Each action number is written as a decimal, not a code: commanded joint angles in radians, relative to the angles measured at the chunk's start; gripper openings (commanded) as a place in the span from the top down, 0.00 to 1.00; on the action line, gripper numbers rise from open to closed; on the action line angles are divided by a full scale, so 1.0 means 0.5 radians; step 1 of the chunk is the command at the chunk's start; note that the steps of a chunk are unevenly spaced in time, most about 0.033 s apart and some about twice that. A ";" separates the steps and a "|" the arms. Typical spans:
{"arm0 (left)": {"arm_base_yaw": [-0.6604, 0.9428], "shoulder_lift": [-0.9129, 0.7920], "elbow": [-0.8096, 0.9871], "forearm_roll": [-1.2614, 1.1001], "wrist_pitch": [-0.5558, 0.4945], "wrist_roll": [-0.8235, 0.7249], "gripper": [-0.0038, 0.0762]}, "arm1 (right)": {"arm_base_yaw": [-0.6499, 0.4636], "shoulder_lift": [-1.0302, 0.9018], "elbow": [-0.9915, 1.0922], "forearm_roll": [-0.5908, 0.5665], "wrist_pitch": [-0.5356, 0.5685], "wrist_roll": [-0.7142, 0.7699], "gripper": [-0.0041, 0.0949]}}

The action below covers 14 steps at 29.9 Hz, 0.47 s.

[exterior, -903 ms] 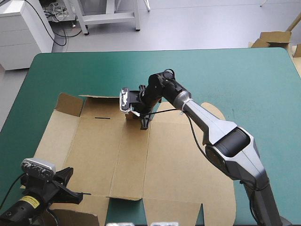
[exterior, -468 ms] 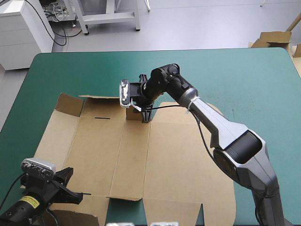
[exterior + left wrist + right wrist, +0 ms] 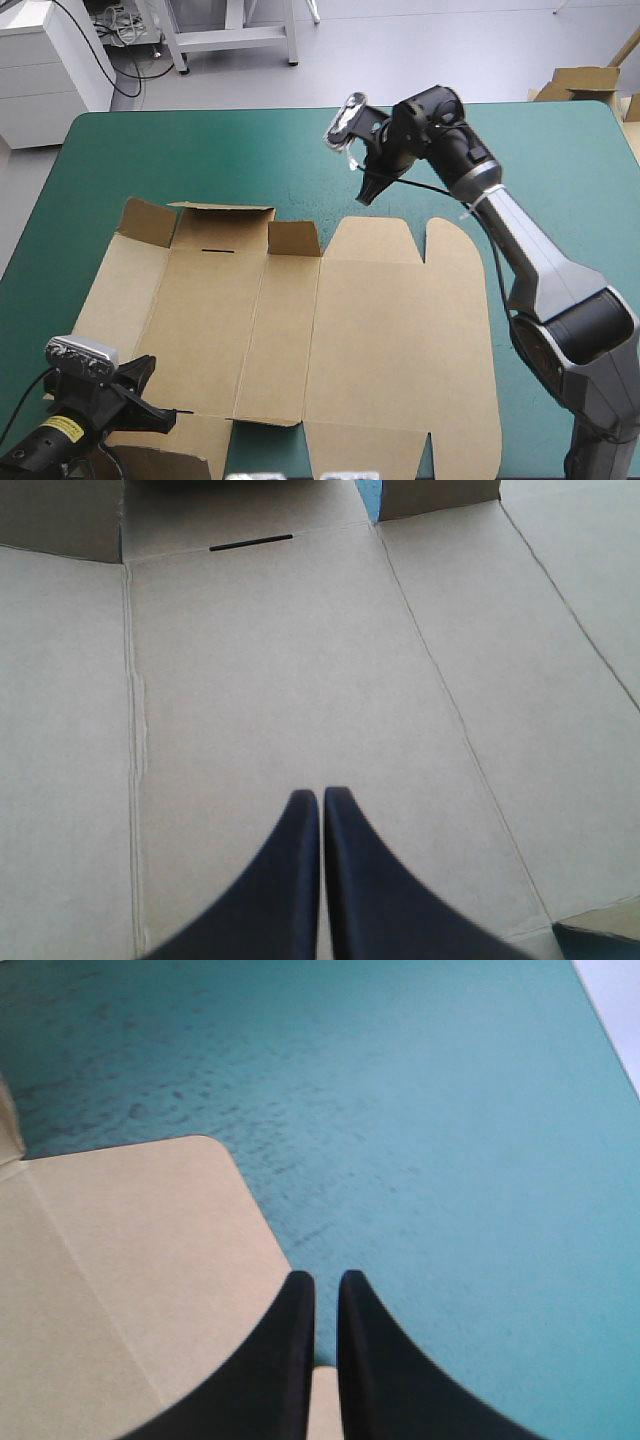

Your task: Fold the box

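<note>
The brown box (image 3: 330,330) lies as a flat cut sheet on the teal-green cover, with short flaps raised along its far-left edge, one of them a small upright flap (image 3: 294,239). My right gripper (image 3: 364,194) hangs shut above the cover, just beyond the box's far edge. In the right wrist view its tips (image 3: 326,1278) are over the cover, beside a rounded flap (image 3: 130,1260). My left gripper (image 3: 150,392) sits low at the box's near-left corner. In the left wrist view it is shut (image 3: 321,796) over a flat panel, pointing toward a narrow slot (image 3: 250,542).
More brown board (image 3: 585,82) stands off the table's far-right corner. The teal-green cover (image 3: 200,150) lies bare beyond the box and along the table's right side.
My right gripper has come off the small upright flap, risen, and swung away to the right and toward the table's far side. The flap stays standing. The left arm has not moved.
</note>
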 commanded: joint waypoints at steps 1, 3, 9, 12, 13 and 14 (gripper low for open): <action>0.000 0.025 -0.052 -0.038 -0.133 -0.016 0.96 | -0.153 -0.247 -0.055 -0.031 -0.055 0.225 0.98; 0.000 0.025 -0.052 -0.038 -0.133 -0.016 0.96 | -0.252 -0.322 -0.024 -0.022 -0.055 0.383 0.98; 0.000 0.025 -0.052 -0.038 -0.133 -0.016 0.96 | -0.566 -0.713 0.499 0.004 -0.051 0.625 0.98; 0.000 0.025 -0.052 -0.038 -0.133 -0.016 0.96 | -0.723 -0.949 0.872 0.054 -0.051 0.697 0.98; 0.000 0.025 -0.052 -0.038 -0.133 -0.016 0.96 | -0.791 -1.053 1.028 0.098 -0.051 0.709 0.98; 0.000 0.025 -0.052 -0.038 -0.133 -0.016 0.96 | -0.836 -1.123 1.129 0.128 -0.051 0.714 0.98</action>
